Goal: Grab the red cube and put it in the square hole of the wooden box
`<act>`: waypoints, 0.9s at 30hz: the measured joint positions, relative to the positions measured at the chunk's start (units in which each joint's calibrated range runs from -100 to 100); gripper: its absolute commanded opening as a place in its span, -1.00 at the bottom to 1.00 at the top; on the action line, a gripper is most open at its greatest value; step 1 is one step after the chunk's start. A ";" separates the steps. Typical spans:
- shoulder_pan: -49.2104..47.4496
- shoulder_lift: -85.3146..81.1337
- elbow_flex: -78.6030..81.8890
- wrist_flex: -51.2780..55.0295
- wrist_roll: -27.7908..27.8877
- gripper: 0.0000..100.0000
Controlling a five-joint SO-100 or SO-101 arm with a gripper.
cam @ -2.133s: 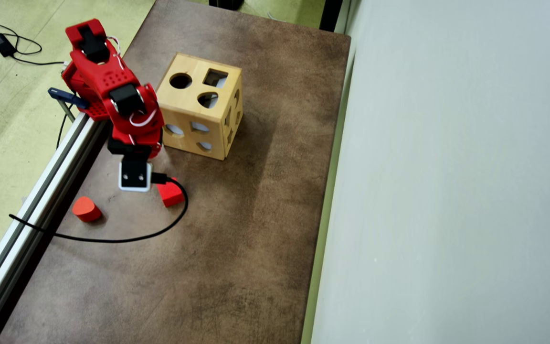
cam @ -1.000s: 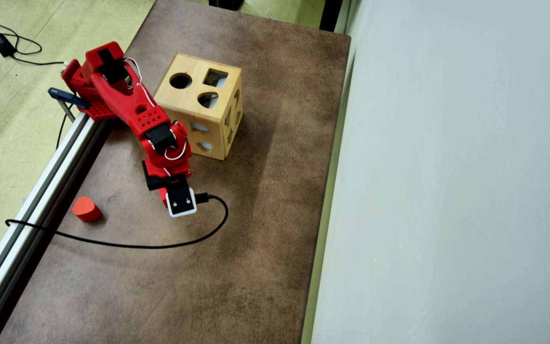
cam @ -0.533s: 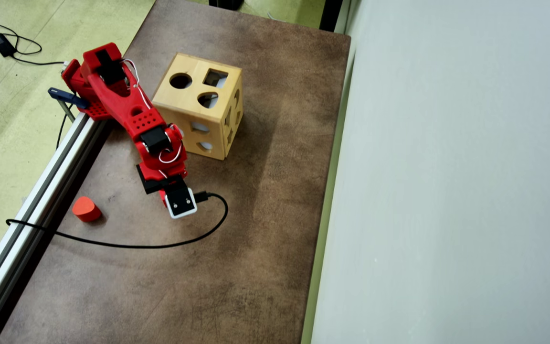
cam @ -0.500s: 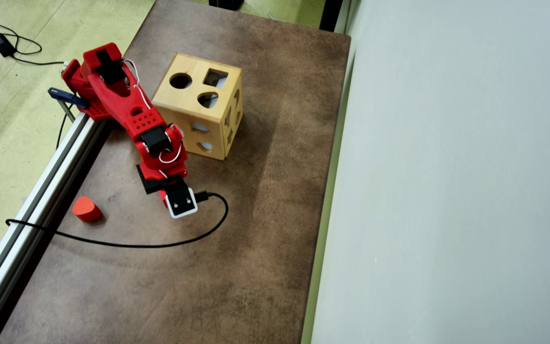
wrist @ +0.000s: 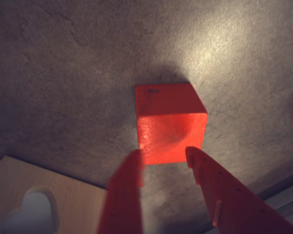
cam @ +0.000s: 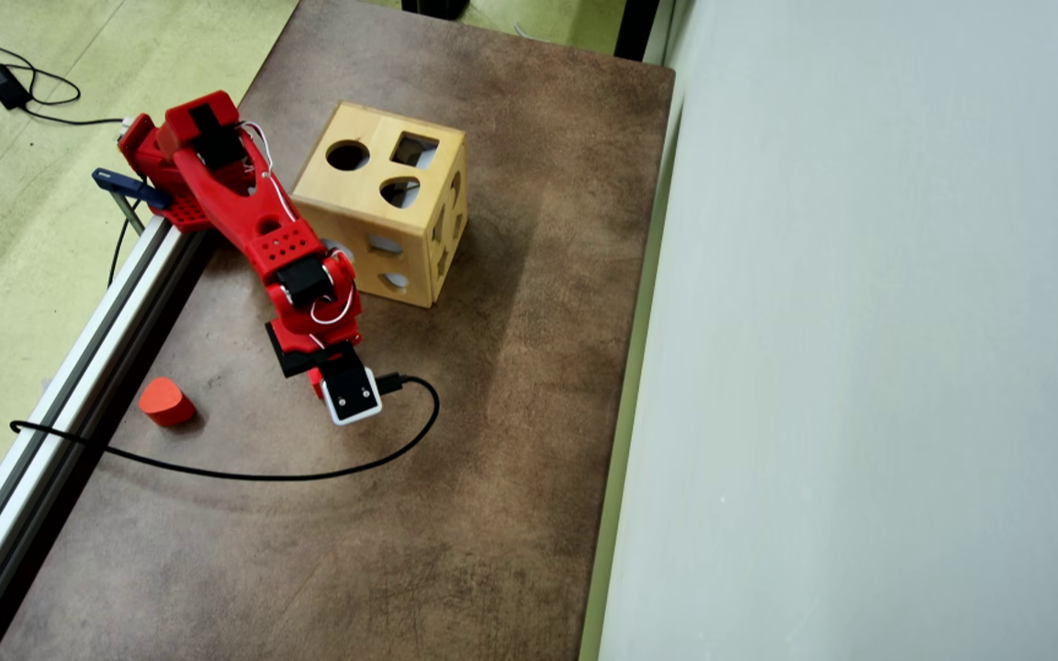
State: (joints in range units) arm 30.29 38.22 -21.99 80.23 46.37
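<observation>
Red wooden cube (wrist: 170, 125) not yet grasped; nothing delivered.
Wrist view showed the small red cube resting on the mottled brown bench (wrist: 63, 73), the red two-finger claw (wrist: 163, 157) parted, its tips just short of the cube's near face. Overhead, the arm hid the cube. The pale wooden box (cam: 380, 203) stood near, its square hole (cam: 414, 150) empty on top. Grasp, lift and insertion were judged outstanding.

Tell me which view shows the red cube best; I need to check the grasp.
The wrist view: the red cube fills the centre, just beyond the tips of the jaws. In the overhead view the arm's wrist camera hides it.
</observation>
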 measured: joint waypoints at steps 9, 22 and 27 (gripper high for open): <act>2.80 0.00 0.00 0.65 0.00 -0.18; 5.32 0.00 0.00 0.65 0.00 -0.19; 5.17 4.24 -0.09 0.56 0.00 -0.19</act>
State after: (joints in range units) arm 35.47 42.46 -22.08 80.79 46.37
